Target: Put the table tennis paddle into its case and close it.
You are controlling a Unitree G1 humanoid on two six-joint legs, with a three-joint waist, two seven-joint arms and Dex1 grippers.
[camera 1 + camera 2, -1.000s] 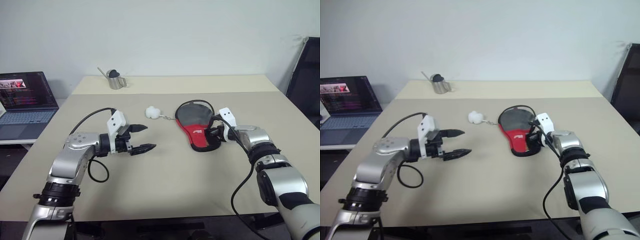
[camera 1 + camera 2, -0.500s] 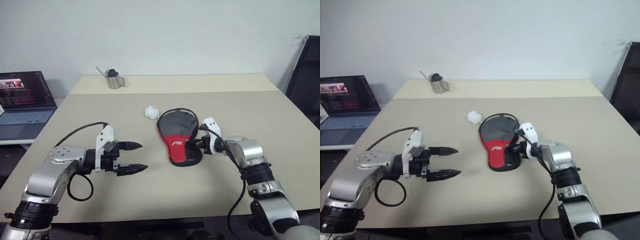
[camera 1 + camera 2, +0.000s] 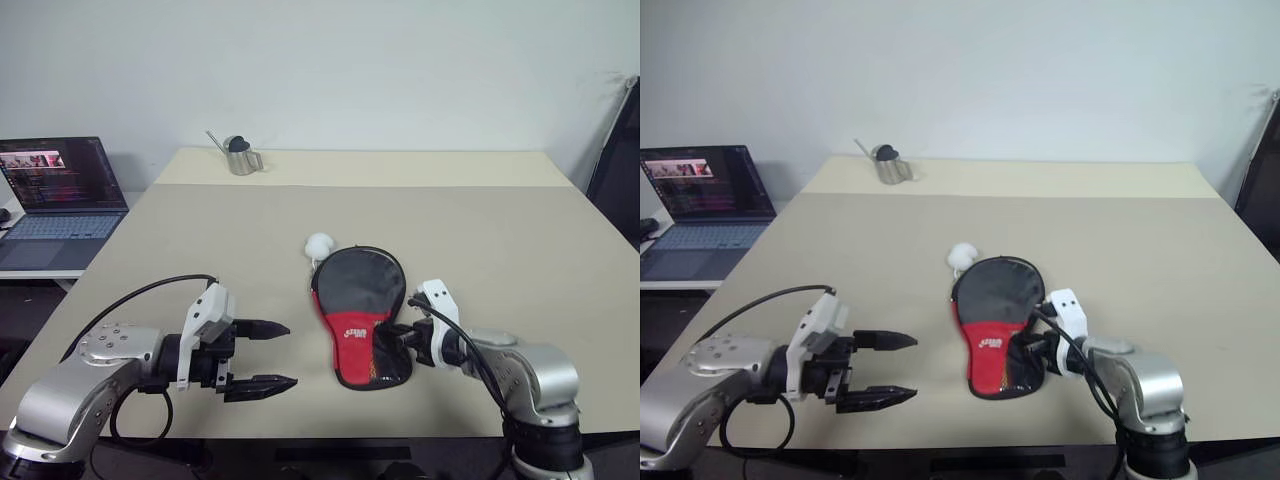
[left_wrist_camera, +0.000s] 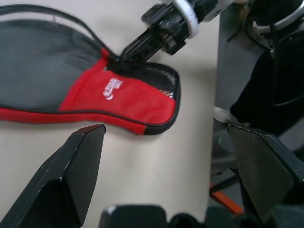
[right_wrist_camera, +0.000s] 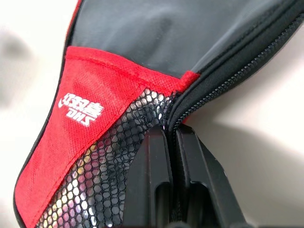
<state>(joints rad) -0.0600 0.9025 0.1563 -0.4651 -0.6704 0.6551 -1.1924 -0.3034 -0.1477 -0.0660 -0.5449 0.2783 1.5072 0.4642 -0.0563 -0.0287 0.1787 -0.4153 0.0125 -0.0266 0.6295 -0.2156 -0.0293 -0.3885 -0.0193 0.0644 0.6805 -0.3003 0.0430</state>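
On the table (image 3: 480,230), zipped case (image 3: 360,310), right fingers (image 5: 161,185) pinching its rim, left fingers (image 3: 262,328) wide, apart.

The right tool (image 4: 124,54) pinches the zipper edge of the case (image 4: 71,90) lying on the table (image 4: 156,161).

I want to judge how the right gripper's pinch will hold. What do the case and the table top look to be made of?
Case: soft fabric, it seems. A smooth matte dark panel, a woven red panel with a printed white logo, an open mesh pocket and a toothed zipper rim. The right gripper is shut on its zipper edge.
Table top: smooth, matte, beige, probably laminate; no grain visible.
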